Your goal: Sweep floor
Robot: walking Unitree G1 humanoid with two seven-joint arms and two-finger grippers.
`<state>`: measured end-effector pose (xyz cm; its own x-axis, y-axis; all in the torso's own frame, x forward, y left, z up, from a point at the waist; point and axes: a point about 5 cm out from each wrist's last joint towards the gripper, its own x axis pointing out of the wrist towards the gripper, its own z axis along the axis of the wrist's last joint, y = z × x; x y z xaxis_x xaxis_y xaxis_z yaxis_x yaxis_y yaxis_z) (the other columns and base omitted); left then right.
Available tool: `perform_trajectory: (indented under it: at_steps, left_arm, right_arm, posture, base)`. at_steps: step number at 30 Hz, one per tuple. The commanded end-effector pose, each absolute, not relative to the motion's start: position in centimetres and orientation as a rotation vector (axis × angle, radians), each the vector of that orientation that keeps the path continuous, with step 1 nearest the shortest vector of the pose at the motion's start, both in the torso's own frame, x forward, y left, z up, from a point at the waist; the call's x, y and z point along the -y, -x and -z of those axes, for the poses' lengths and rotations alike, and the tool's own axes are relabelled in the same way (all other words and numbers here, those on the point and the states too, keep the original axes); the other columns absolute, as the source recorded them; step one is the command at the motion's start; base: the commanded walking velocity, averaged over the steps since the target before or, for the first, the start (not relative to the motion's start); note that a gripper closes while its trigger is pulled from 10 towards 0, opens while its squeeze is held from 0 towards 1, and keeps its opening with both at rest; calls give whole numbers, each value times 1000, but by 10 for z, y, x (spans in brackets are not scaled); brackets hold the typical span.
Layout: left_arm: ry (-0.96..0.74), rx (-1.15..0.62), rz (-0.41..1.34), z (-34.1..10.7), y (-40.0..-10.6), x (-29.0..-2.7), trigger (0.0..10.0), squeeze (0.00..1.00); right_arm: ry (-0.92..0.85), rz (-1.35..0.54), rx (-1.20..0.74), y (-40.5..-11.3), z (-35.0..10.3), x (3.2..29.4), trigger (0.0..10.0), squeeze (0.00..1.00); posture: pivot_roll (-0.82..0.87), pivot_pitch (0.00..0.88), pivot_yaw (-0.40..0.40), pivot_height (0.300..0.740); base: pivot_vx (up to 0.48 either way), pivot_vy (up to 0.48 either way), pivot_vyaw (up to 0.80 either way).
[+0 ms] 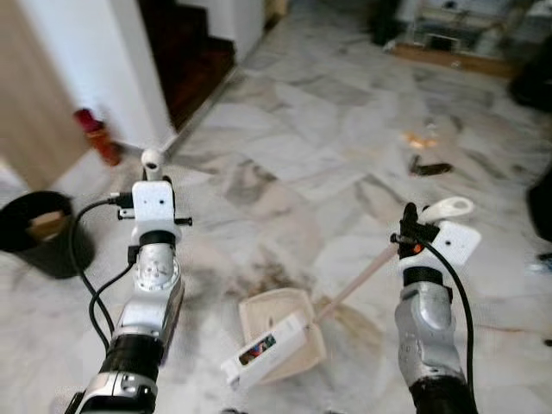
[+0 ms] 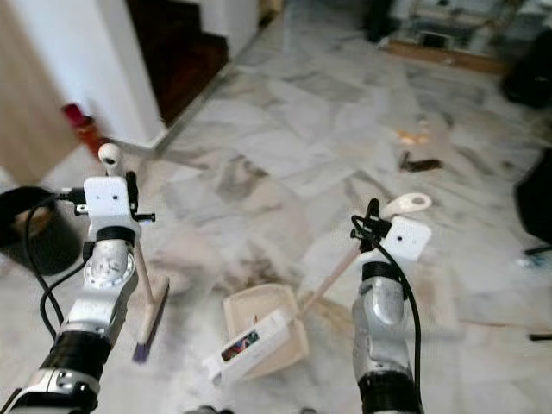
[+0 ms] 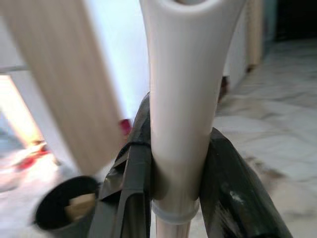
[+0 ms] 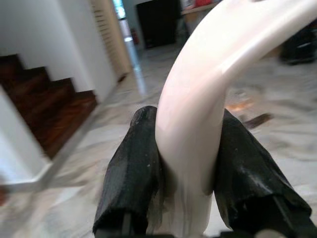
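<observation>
My left gripper [image 1: 153,172] is shut on the white top of a broom handle [image 3: 181,99]. The broom stands upright, and its brush head [image 2: 148,323] rests on the marble floor by my left arm. My right gripper [image 1: 409,228] is shut on the cream handle [image 4: 198,114] of a long-handled dustpan. That handle slants down to the cream dustpan [image 1: 278,335], which lies on the floor between my arms. A labelled white box [image 1: 263,349] lies across the pan's front. Farther off to the right, an orange scrap [image 1: 420,138] and a dark piece [image 1: 429,168] lie on the floor.
A black bin [image 1: 39,231] with something tan inside stands on the left by a wooden panel. A red object [image 1: 97,134] sits at the white wall's foot. Dark stairs [image 1: 185,52] rise behind it. Furniture lines the far end, and a black shape [image 1: 542,203] is at the right edge.
</observation>
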<state>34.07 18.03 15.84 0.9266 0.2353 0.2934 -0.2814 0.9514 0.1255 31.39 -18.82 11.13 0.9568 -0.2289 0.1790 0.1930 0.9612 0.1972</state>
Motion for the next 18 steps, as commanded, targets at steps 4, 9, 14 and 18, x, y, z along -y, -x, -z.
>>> perform_trajectory:
  at_steps: [4, 9, 14, 18]
  left_arm:
    - [-191, 317, -268, -168, -341, -180, 10000, 0]
    - [-192, 317, -273, -168, -341, -181, 10000, 0]
    - [-193, 317, -275, -168, -341, -181, 10000, 0]
    - [-192, 314, -275, -168, -340, -181, 10000, 0]
  right_arm:
    - [-221, 224, 243, -315, -119, 188, 10000, 0]
    - [-227, 221, 244, -316, -119, 188, 10000, 0]
    - [-231, 219, 244, -316, -119, 188, 10000, 0]
    - [-234, 218, 247, -316, -119, 188, 10000, 0]
  posture:
    - [-24, 122, -5, 740]
    - [-22, 123, -5, 740]
    - [-21, 124, -5, 740]
    - [-22, 122, -4, 740]
  base:
    - [0, 334, 0]
    - [0, 332, 0]
    - [0, 334, 0]
    - [0, 336, 0]
